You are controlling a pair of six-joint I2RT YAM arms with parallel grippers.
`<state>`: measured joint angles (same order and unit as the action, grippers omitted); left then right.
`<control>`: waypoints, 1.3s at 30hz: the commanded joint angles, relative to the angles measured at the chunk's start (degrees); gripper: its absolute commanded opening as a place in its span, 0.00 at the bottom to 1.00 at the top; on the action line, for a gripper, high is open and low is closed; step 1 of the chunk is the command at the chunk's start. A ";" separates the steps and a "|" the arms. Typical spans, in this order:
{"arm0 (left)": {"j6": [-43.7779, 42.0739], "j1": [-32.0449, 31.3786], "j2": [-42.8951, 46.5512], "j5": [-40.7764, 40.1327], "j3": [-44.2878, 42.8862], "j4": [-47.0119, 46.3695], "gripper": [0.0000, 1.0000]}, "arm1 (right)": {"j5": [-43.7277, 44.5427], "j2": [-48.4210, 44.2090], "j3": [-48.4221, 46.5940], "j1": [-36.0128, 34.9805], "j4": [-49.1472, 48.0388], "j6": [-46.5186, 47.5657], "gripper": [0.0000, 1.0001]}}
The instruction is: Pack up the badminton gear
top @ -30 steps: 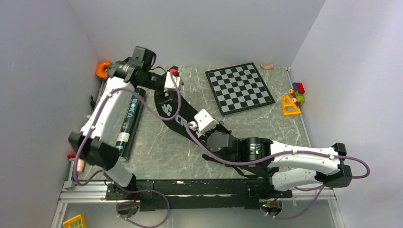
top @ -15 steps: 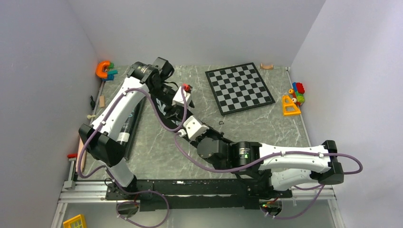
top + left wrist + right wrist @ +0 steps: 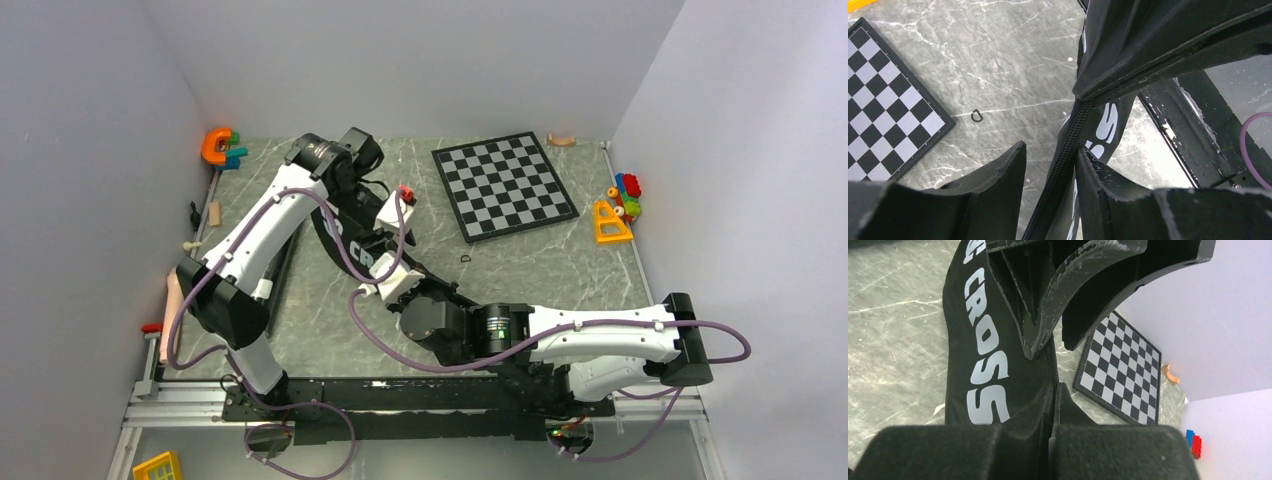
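1. The black racket bag (image 3: pixel 365 258) is held up by its zipper edge above the grey marbled surface (image 3: pixel 560 260). It runs diagonally from the far left towards the near centre, and its near end is hidden under the right arm.
2. White lettering on the bag faces up. The right wrist view reads "CROSS", while the top view shows only the first letters.
3. Both arms meet over the middle of the bag, along its zipper (image 3: pixel 1068 140).
4. The left gripper (image 3: pixel 1050 148) straddles the zipper edge with its jaws at a middling gap. One finger (image 3: pixel 1098 185) lies against the seam. The other finger (image 3: pixel 998 190) stands apart from it, with bare surface showing between.
5. The right gripper (image 3: pixel 1053 387) has its jaws pressed together on the same seam, and the zipper line runs straight into the place where they meet. The bag's edge looks pinched there.
6. In the right wrist view, the left gripper's worn fingers (image 3: pixel 1035 325) sit just beyond the right one's, along the zipper.
7. A black-and-white chessboard (image 3: pixel 505 185) lies at the far side, right of the bag and apart from it.
8. A small dark ring (image 3: pixel 976 116) lies on the surface between the chessboard and the bag.
9. Colourful plastic toys (image 3: pixel 620 210) sit at the right edge, well apart from the bag.
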<state>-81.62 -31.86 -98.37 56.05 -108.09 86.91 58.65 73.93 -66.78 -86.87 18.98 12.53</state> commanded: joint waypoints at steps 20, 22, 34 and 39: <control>17.19 -2.11 7.50 -14.37 8.03 -26.72 0.00 | 6.45 -5.90 -0.80 0.21 -5.04 -8.75 0.38; 18.94 -1.64 9.54 -16.83 9.67 -30.78 0.00 | 6.81 -7.72 -0.82 1.07 -3.89 -11.70 0.48; 22.77 -0.23 14.91 -29.22 11.89 -39.59 0.00 | 5.94 -16.11 -7.12 15.90 8.22 -33.85 0.52; 23.30 1.21 18.36 -30.22 15.27 -39.15 0.00 | -3.84 -21.79 -6.54 29.62 13.41 -44.73 0.39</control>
<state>-58.94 -31.83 -84.71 27.24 -94.24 51.81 61.28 56.97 -71.64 -64.62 26.50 -19.75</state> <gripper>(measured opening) 0.028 0.437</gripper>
